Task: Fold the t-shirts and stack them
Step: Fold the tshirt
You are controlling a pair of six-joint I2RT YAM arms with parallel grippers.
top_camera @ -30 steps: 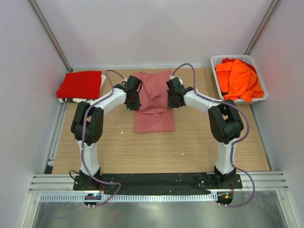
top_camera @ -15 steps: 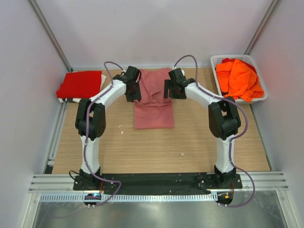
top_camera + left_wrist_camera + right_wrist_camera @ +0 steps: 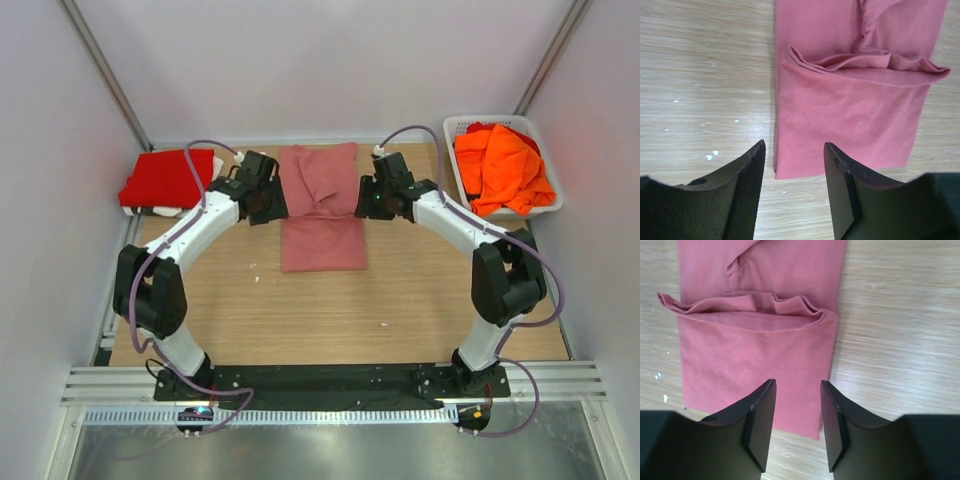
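Left gripper (image 3: 793, 150) stood roughly half open, nothing in it, hanging just over the near-left edge of the dusty rose-pink soft cloth t-shirt (image 3: 850, 115). Right gripper (image 3: 797, 385) was the same: jaws apart, empty, above that shirt's near-right edge. Neither seemed to be touching the cloth.

The pink shirt lay between the two grippers on the pale wooden table (image 3: 330, 320), toward the far side. It was a narrow strip, partly folded, with a bunched, wavy ridge running across its middle.

Risks, as I judged them:
- The ridge was lumpy, so folding over it would probably lock the wrinkles in.
- A pinch at the edge could catch only the top layer and peel the fold open.
- The two arms pulling unevenly would skew the strip.

The bright red folded t-shirt (image 3: 168, 178) sat at the table's far-left, well apart from the pink one. Something white showed under it, but I couldn't tell what.

The white lattice plastic basket (image 3: 455, 125) stood at far-right, holding the bright orange t-shirts (image 3: 505, 165) in a loose heap, with a bit of red showing behind them. The heap rose above the rim, so grabbing one shirt might drag another out with it.
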